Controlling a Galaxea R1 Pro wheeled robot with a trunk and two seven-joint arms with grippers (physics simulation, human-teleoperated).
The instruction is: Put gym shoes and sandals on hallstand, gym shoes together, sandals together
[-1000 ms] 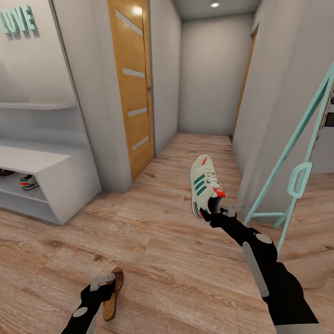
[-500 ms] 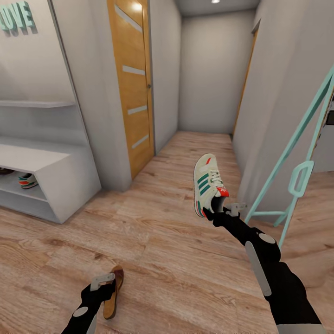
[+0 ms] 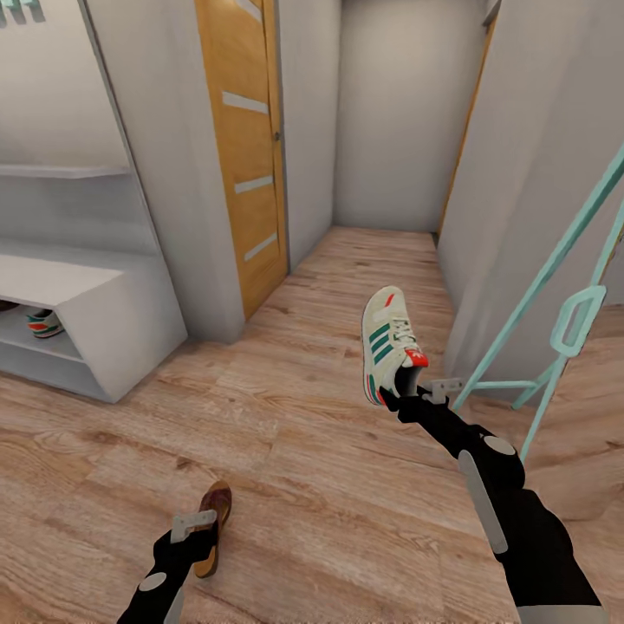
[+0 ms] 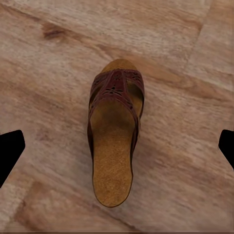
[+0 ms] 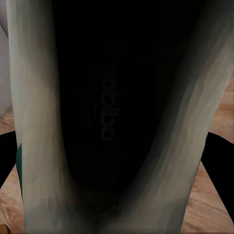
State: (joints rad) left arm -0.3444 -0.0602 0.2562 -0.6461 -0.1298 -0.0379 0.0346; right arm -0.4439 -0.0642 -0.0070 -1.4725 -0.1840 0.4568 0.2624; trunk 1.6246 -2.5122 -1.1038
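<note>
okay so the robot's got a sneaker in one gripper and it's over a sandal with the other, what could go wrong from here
1. The right gripper pinches the gym shoe only at its heel, toe pointing away; it could swing or slip while driving to the hallstand.
2. The left gripper is open over the sandal, which lies flat on the floor; closing may pinch it poorly or push it aside.

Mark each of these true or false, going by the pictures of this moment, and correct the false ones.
1. The right gripper holds a gym shoe by its heel end. True.
2. The sandal lies on the hallstand. False: it lies on the corridor floor, between the left gripper's open jaws.
3. A gym shoe sits in the hallstand's shelf slot. True.
4. The orange door stands wide open. False: it is closed.
</note>
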